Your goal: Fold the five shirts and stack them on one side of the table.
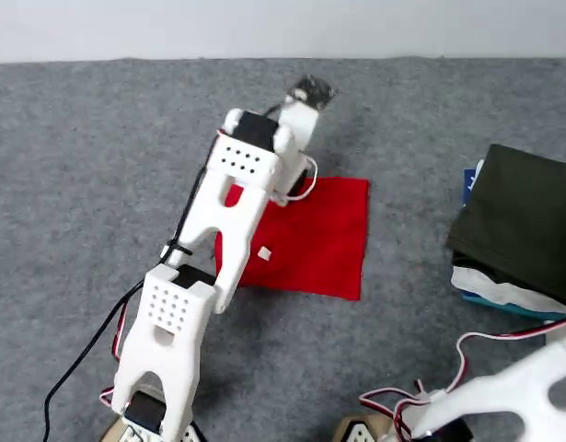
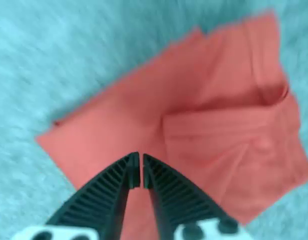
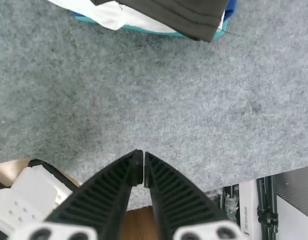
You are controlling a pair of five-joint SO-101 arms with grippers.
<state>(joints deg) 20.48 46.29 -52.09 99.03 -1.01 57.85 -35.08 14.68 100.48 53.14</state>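
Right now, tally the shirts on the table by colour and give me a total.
Red shirt: 1
Dark shirt: 1
White shirt: 1
Teal shirt: 1
Blue shirt: 1
Total: 5

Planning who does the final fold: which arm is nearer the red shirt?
Left. The left arm is directly above the red shirt; the right arm sits apart, near the folded stack.

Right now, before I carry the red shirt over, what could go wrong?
The left gripper hangs shut over the red shirt; lowering it like that may drag the folded flap open. The stack looks uneven, with white and blue layers poking out under the dark shirt, so another may slide.
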